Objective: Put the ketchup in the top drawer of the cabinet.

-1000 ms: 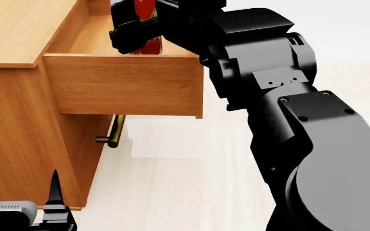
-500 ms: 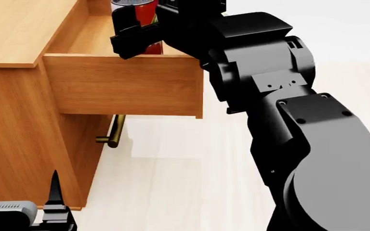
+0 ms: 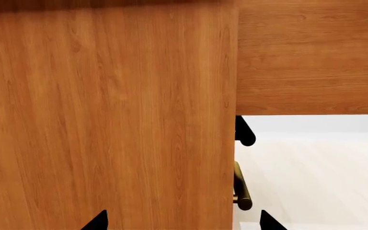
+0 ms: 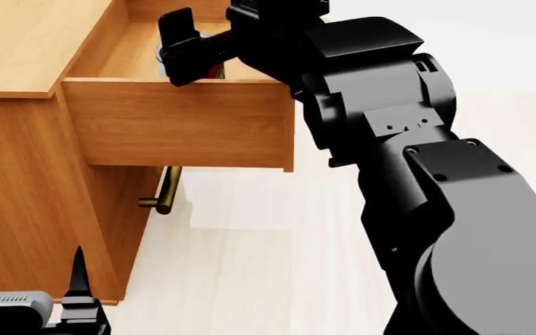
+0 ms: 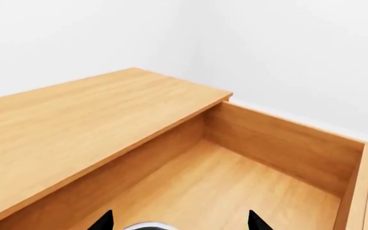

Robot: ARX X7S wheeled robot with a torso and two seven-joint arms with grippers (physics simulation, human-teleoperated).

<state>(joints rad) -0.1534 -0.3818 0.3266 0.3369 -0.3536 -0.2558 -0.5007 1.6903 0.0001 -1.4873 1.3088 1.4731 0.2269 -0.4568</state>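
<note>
Pale wood-grain floor [image 4: 249, 265] lies before me, lit in a brighter patch. Plain white wall [image 5: 286, 52] rises beyond it.

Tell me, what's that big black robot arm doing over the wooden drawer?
The right gripper hangs open over the pulled-out top drawer of the cabinet. The ketchup tin sits down inside the drawer, just below the fingers, so it looks let go. The left gripper waits low beside the cabinet, open and holding nothing.
</note>
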